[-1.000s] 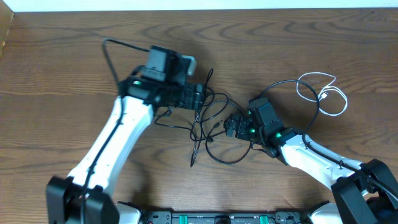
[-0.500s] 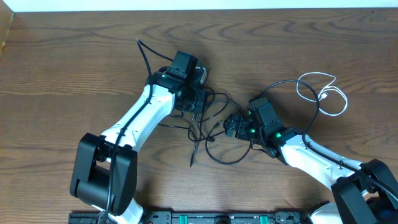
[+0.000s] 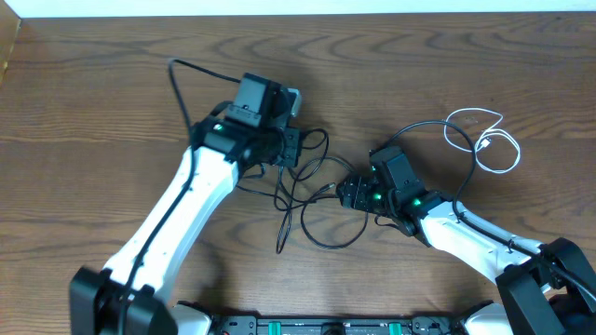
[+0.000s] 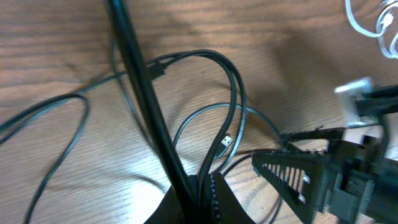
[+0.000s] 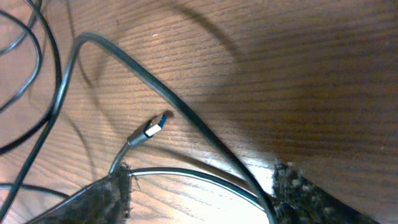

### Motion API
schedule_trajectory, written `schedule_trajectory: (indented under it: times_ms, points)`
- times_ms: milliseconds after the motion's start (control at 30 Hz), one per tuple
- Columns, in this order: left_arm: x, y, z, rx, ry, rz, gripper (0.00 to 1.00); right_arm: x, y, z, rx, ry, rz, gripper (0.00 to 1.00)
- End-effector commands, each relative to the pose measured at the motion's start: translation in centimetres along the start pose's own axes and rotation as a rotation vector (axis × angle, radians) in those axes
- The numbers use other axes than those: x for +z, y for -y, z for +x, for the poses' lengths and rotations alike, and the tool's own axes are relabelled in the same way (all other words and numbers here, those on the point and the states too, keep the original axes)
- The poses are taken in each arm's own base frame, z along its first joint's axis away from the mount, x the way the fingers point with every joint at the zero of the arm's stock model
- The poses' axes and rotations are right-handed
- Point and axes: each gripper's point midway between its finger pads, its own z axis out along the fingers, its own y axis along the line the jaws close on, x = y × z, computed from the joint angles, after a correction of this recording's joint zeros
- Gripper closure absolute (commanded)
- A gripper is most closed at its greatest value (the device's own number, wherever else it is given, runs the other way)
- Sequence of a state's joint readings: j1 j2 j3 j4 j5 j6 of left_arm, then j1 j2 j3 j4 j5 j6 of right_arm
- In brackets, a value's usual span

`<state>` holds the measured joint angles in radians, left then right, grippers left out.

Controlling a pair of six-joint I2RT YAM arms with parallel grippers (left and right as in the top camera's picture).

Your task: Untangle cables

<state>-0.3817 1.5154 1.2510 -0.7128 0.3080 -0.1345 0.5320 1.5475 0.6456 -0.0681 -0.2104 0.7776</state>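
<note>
A: Starting with the black cables [image 3: 307, 200]. Lying where?

B: Sprawled in loose, overlapping loops on the wooden table [image 3: 93, 93], between the two arms. Bunched rather than separate, crossing over one another in several places.

A: Held by the left gripper [image 3: 296, 149]?

B: Yes. Clamped on strands at the tangle's upper left edge. Seen from the left wrist as dark fingers [image 4: 214, 196] pressed together at the bottom of the view, with strands rising out of them and fanning off across the wood.

A: And the right gripper [image 3: 346, 193]?

B: Sitting at the tangle's right edge, low over the table. Spread wide in the right wrist view and clamping nothing, with one strand running across the gap and another curving in toward the right-hand finger.

A: Any plug in view?

B: A silver-tipped USB plug [image 5: 151, 129], lying on the wood just ahead of the spread fingers, between them and touching neither.

A: White cable [image 3: 482, 140]?

B: Curled in small loops toward the far right of the table, well apart from the black bunch and from both grippers.
</note>
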Motion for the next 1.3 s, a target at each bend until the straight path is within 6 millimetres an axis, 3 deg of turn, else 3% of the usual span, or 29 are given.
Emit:
schedule_trajectory:
  times_ms: [0, 167, 267, 367, 533, 633, 900, 1033, 1100, 1267]
  points:
    - [-1.7, -0.6, -0.5, -0.04, 0.033, -0.01, 0.92, 0.2, 0.1, 0.6, -0.003, -0.019, 0.0, 0.41]
    - [-2.1, -2.2, 0.4, -0.084, -0.001, -0.036, 0.92, 0.0, -0.5, 0.6, -0.007, -0.033, -0.038, 0.7]
    - [-2.1, -2.9, 0.8, -0.086, -0.023, -0.04, 0.92, -1.0, -3.6, 0.8, -0.111, -0.085, -0.229, 0.7]
    - [-1.9, -1.7, 1.1, 0.012, -0.045, 0.074, 0.92, -3.2, -7.0, 0.3, -0.212, -0.103, -0.456, 0.66]
    - [-1.4, -0.7, 2.2, 0.121, -0.066, 0.222, 0.92, -6.0, -10.1, -1.5, -0.239, -0.063, -0.657, 0.64]
    - [-0.8, -1.0, 3.0, 0.163, -0.069, 0.253, 0.92, -6.2, -10.7, -1.8, -0.237, -0.049, -0.675, 0.65]
    - [0.8, -1.7, 4.0, 0.236, -0.033, 0.3, 0.92, -4.6, -9.6, -3.3, -0.15, 0.044, -0.54, 0.68]
    - [0.5, -1.3, 3.9, 0.228, -0.021, 0.34, 0.92, -3.7, -8.9, -4.1, -0.033, 0.085, -0.466, 0.59]
    - [0.4, -1.2, 3.9, 0.229, -0.019, 0.35, 0.92, -3.5, -8.9, -4.1, 0.013, 0.091, -0.448, 0.44]
    - [-0.3, 0.4, 4.0, 0.276, 0.0, 0.451, 0.92, -3.2, -9.7, -3.8, 0.076, 0.107, -0.438, 0.26]
